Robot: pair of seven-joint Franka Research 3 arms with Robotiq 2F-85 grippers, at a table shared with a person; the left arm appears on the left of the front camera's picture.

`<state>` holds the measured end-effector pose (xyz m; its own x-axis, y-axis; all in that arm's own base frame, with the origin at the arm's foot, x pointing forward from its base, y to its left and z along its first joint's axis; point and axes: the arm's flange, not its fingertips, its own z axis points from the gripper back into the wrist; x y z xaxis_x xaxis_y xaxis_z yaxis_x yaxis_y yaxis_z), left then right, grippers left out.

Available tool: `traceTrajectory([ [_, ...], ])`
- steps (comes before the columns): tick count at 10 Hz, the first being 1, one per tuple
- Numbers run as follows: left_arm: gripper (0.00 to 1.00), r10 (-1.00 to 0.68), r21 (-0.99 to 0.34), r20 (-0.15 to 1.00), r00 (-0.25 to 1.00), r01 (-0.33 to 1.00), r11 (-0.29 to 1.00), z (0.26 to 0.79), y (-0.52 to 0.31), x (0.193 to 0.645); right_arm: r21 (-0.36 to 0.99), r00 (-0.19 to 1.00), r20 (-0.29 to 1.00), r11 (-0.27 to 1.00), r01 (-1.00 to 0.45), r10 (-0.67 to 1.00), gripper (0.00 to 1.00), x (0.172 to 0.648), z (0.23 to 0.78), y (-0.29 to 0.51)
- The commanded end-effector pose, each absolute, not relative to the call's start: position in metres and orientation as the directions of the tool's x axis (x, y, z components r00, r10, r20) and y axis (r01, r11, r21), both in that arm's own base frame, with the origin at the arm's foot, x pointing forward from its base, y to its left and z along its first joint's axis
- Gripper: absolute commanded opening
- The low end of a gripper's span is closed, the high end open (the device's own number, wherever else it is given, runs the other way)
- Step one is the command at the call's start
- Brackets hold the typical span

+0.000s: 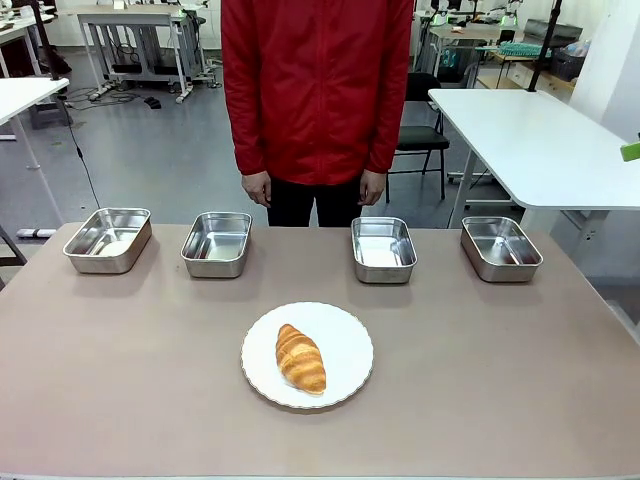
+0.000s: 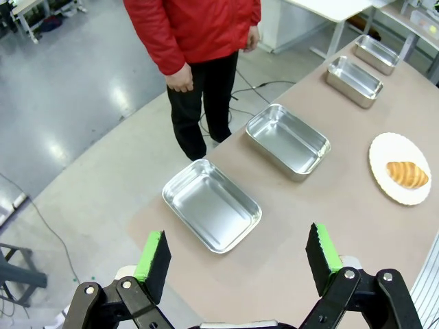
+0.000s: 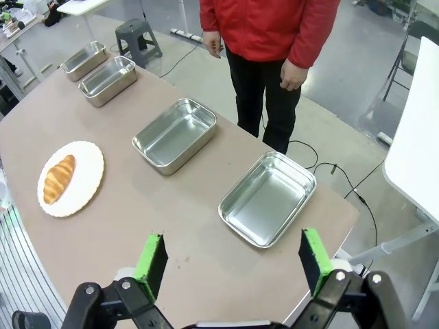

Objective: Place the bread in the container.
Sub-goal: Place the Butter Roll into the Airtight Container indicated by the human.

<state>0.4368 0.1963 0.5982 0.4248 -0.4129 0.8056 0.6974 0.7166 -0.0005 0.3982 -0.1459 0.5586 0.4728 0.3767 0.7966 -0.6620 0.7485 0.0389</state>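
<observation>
Bread [image 1: 300, 358] sits on the white scalloped plate [image 1: 345, 335], a bit left of plate centre. It lies lengthwise, one tapered end toward the person [image 1: 317, 90] and the other toward the robot side. Plate is on the brown table [image 1: 500, 390], roughly mid-table. Beyond the plate, toward the person, is a row of four shiny steel pans, all apart from the plate and from each other: far-left container [image 1: 108, 240], inner-left container [image 1: 217, 243], inner-right container [image 1: 383, 249], far-right container [image 1: 501, 248]. Plate lines up with the gap between the two inner ones. All four look alike, so can't tell which is the target; bread not yet in any of them. Person in red jacket stands beyond the plate, behind the row at the table's far edge, hands [image 1: 257, 187] hanging by the sides, not holding anything. Left gripper [image 2: 236, 233] is up in the air, well away from the plate on the robot's left, jaws spread wide, green pads [image 2: 149, 253] far apart, gripping nothing. In its wrist view the far-left container lies just past the fingertips, and the plate with bread is far off. Right gripper [image 3: 232, 236] is the same on the other side of the plate: high up, jaws wide open, gripping nothing, far-right container just past its fingertips, plate well apart from it.
</observation>
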Motion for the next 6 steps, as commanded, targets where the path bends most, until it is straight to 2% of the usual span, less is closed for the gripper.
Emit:
traceTrajectory([
  [1,1.0,-0.424,0.008,0.806,0.412,0.709,0.705,0.5982,0.1959,0.4357,0.037,0.461,0.805,0.743,-0.669,0.374,1.0,0.3967,0.5598,-0.1463],
  [6,1.0,-0.424,0.008,0.806,0.412,0.709,0.705,0.5982,0.1959,0.4357,0.037,0.461,0.805,0.743,-0.669,0.374,1.0,0.3967,0.5598,-0.1463],
])
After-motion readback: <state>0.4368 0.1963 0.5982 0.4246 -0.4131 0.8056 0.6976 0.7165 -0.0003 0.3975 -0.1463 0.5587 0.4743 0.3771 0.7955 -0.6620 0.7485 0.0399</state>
